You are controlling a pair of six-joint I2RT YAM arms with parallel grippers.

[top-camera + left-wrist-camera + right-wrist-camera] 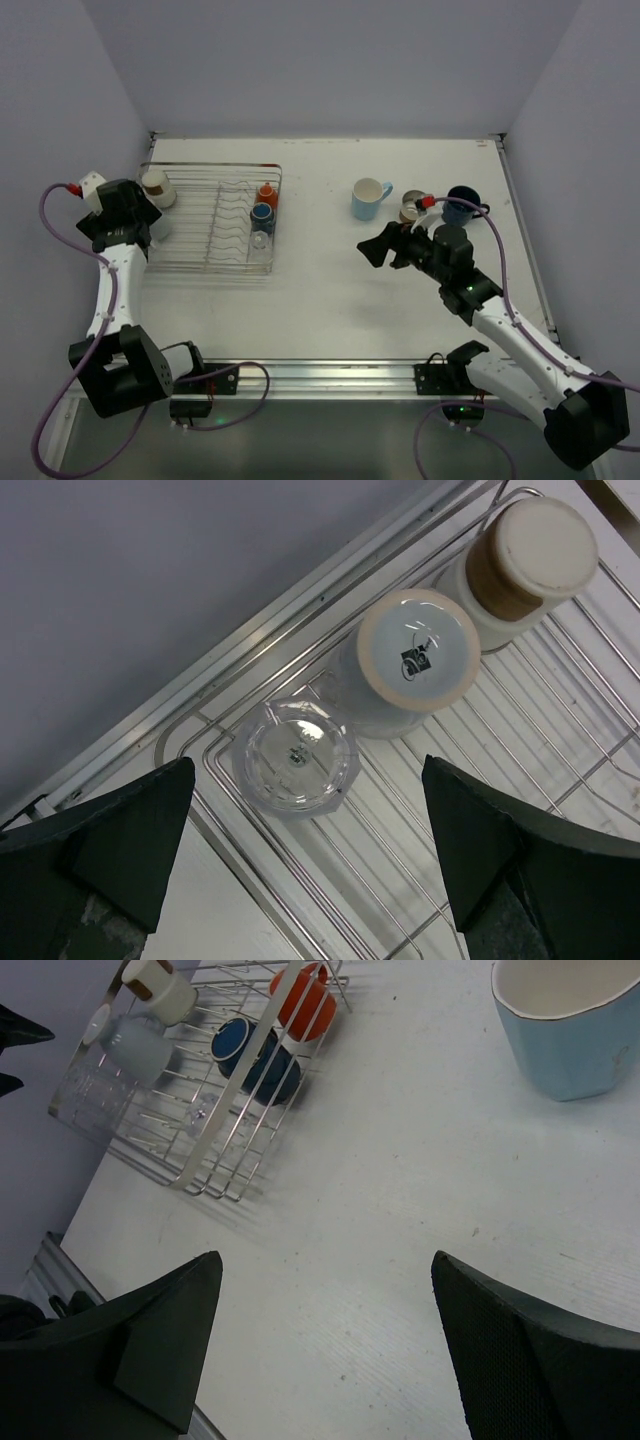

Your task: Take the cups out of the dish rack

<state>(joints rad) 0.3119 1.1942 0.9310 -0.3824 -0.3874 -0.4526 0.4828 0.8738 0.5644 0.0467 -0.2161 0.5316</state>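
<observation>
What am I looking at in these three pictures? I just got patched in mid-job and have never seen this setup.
Two robot arms are bolted at the near edge of a white table. The overhead picture looks down from behind them. The other two come from cameras on each wrist, so the dark shapes at their bottom corners are that arm's own fingers.

The left tool hangs open over the corner of the wire dish rack, above an upside-down clear glass and two upturned pale cups. An orange cup and a blue cup also sit in the rack.

The right tool is open over bare table and holds nothing. Already unloaded on the right are a light blue mug, a metallic tumbler and a navy mug.
</observation>
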